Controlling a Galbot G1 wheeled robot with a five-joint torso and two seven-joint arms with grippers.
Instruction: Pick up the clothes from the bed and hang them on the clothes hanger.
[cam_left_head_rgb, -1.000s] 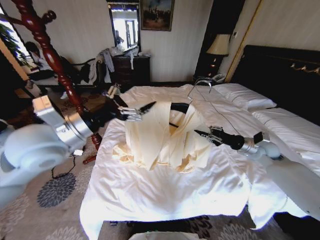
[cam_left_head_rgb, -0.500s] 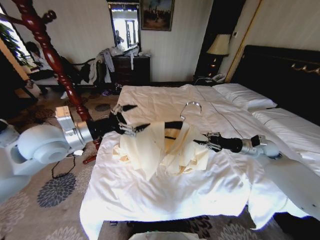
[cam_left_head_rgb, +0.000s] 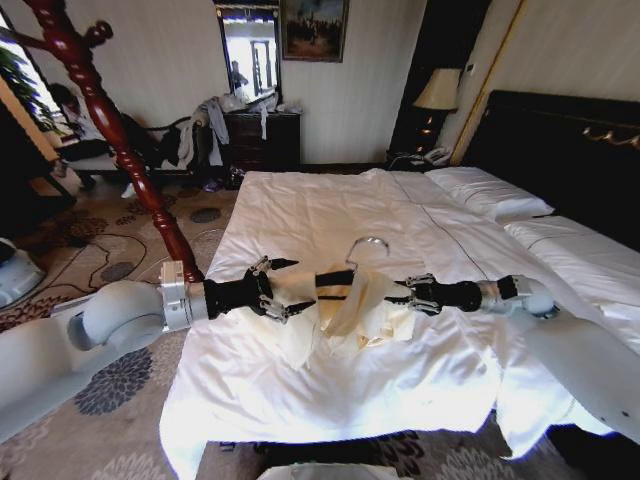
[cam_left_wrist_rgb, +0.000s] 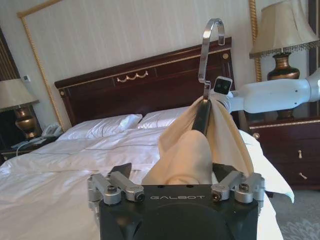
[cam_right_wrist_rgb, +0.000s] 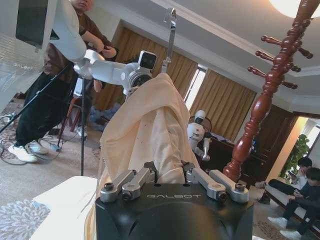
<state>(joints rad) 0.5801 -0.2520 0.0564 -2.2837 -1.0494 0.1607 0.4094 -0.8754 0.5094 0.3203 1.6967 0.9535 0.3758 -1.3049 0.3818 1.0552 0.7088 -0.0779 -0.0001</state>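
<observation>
The cream-yellow clothes (cam_left_head_rgb: 345, 308) hang over the dark clothes hanger (cam_left_head_rgb: 335, 279), whose silver hook (cam_left_head_rgb: 366, 245) points up. The lower folds lie bunched on the white bed (cam_left_head_rgb: 300, 215). My left gripper (cam_left_head_rgb: 290, 286) is at one end of the hanger, open, with the draped shoulder (cam_left_wrist_rgb: 190, 150) between its spread fingers. Facing it at the other end, my right gripper (cam_left_head_rgb: 402, 292) is shut on the fabric-covered end (cam_right_wrist_rgb: 150, 125). The hook (cam_left_wrist_rgb: 210, 50) stands upright in both wrist views (cam_right_wrist_rgb: 171, 35).
A tall reddish-brown coat stand (cam_left_head_rgb: 110, 120) rises to the left of the bed. The black headboard (cam_left_head_rgb: 560, 130) and pillows (cam_left_head_rgb: 490, 192) are on the right. A dresser with a heap of grey clothing (cam_left_head_rgb: 205, 130) stands at the far wall.
Both grippers have come down towards the duvet with the hanger and garment between them. The garment, earlier hanging long, now bunches on the bed.
</observation>
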